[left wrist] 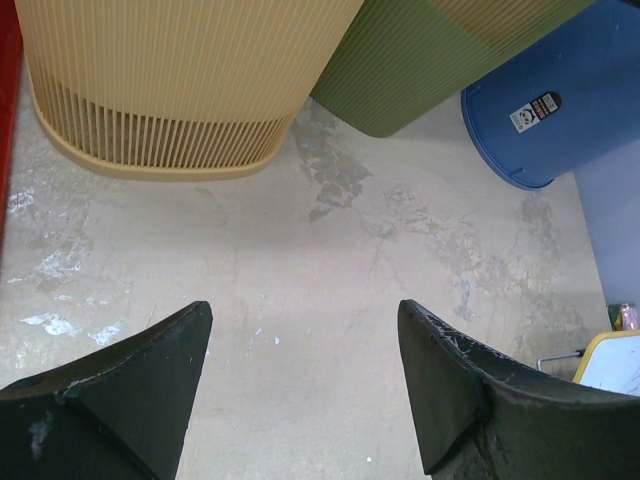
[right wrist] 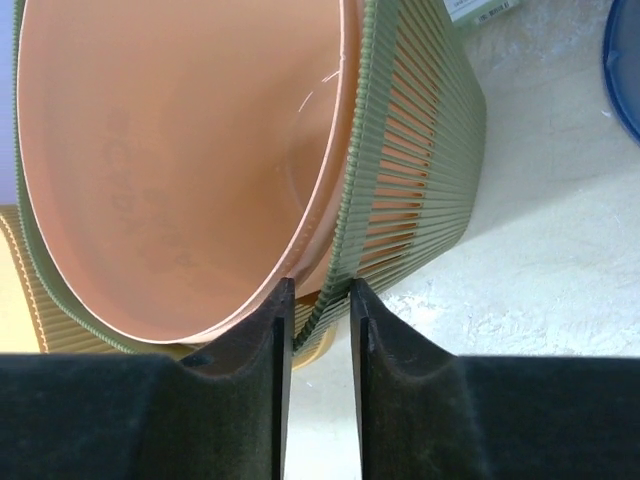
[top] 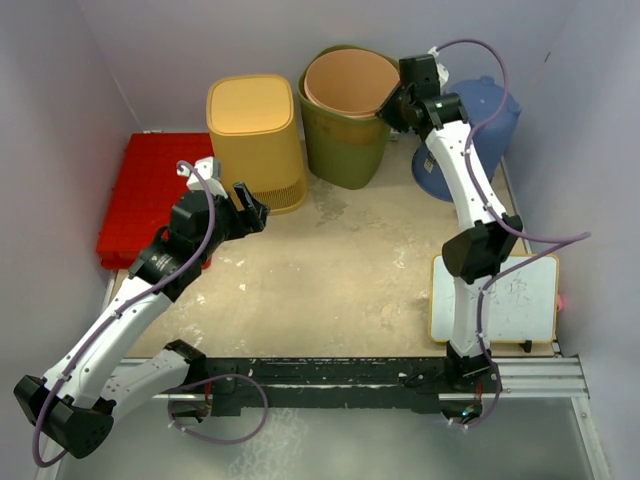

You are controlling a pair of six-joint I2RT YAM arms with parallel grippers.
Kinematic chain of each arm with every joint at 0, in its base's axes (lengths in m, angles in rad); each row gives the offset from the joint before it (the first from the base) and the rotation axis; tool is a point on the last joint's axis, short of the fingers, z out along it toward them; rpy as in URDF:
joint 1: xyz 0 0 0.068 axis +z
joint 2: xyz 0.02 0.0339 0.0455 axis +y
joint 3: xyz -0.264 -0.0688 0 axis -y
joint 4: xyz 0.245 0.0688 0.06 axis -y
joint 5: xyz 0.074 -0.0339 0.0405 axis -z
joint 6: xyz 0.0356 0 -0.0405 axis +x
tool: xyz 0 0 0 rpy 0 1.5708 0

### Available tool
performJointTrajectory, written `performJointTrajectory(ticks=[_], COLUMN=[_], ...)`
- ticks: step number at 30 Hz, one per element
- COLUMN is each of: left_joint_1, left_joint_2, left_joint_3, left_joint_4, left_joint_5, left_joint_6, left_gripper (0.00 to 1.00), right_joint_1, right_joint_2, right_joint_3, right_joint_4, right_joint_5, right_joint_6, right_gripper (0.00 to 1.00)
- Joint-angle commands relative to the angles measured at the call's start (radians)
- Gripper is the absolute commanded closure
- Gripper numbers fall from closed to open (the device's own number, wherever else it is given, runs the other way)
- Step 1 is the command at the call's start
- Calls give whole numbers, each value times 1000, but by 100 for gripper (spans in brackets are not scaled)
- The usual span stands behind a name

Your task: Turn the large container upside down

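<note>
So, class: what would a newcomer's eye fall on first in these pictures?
The tall green container, with a peach-coloured liner nested inside, stands at the back centre, and the right gripper pinches its rim. Beside it on the left is a yellow container, on the right a blue tub; the left gripper hangs open before the yellow one.

Right gripper (right wrist: 320, 292) nipped onto rim of green slatted bin (right wrist: 420, 150). One finger inside, against peach inner bucket (right wrist: 170, 150) nested in bin; other finger outside on ribs. Yellow bin (right wrist: 12, 300) sliver at left edge. Blue container (right wrist: 625, 70) edge far right. Mottled beige tabletop (right wrist: 540, 270) beneath.
</note>
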Motion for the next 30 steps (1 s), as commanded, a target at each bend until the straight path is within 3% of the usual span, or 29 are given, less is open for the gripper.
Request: performJointTrajectory(ticks=[1,3,4,17,23,27,30], left_joint_1=[-1,-1,-1,-1,-1,-1,-1], left_joint_2=[-4,-4,-4,-11,-10,-10,-5], left_joint_3=[-4,-3,-3,-11,-22,-24,-24], left_joint_4=[40,40,40,42,51,50,52], left_joint_5=[-4,-4,-4,-2,-2,-2,-1], left_joint_6=[-6,-7,-7,-9,-7,-7,-6], left_gripper=[27,27,27,27,27,27,27], right_joint_1=[-12,-13,-15,-40,-81,-88,-94], right_joint_2=[-28,-43,-55,-197,-167,-190,-256], right_joint_3=[-5,-5,-10,-54,-42,-46,-123], right_joint_4=[-45,-35,-28,-22,-38,-25,48], right_joint_5=[-40,-45,-44,22,65,169,177], right_joint_6=[48,53,52,-3,-89,-171,-229], right_gripper=[79,98,100,100,100,59,45])
